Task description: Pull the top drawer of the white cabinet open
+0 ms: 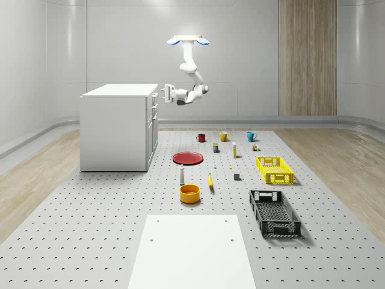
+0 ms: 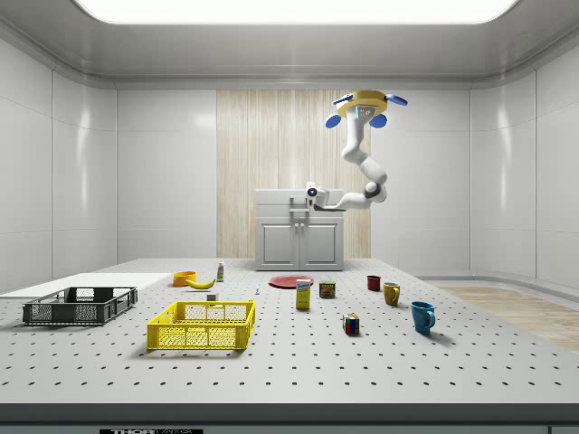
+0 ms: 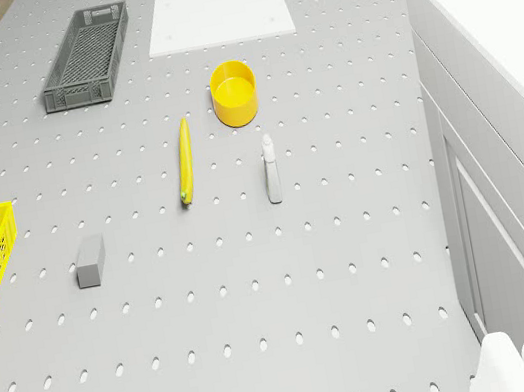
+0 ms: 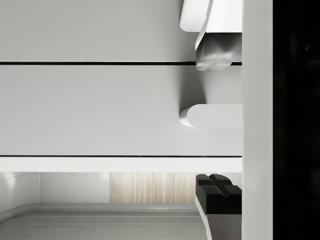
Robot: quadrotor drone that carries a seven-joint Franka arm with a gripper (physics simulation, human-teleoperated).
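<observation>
Drone [image 1: 188,40] hovers high above the floor [image 1: 90,241], at 1 o'clock from the cabinet [image 1: 117,126] in the whole-scene view, off the cabinet's front. The arm [image 1: 191,72] hangs down from it and bends back towards 9 o'clock, so the gripper [image 1: 161,93] lies level against the cabinet's upper front edge.

In the wrist view the gripper [image 4: 214,120] is spread wide. One of its fingers [image 4: 220,192] lies on each side of the handle [image 4: 210,116] of the top drawer [image 4: 100,110], and neither pad touches the handle. The drawer looks shut, its front level with the front next to it.

In the side view the gripper [image 2: 301,202] meets the cabinet [image 2: 301,242] at the top of its front, and the drone [image 2: 366,101] floats at 1 o'clock from it.

On the floor, at 4 o'clock from the cabinet in the whole-scene view, lies a plate [image 1: 188,158], and a bowl [image 1: 189,193] stands at 6 o'clock from the plate.
</observation>
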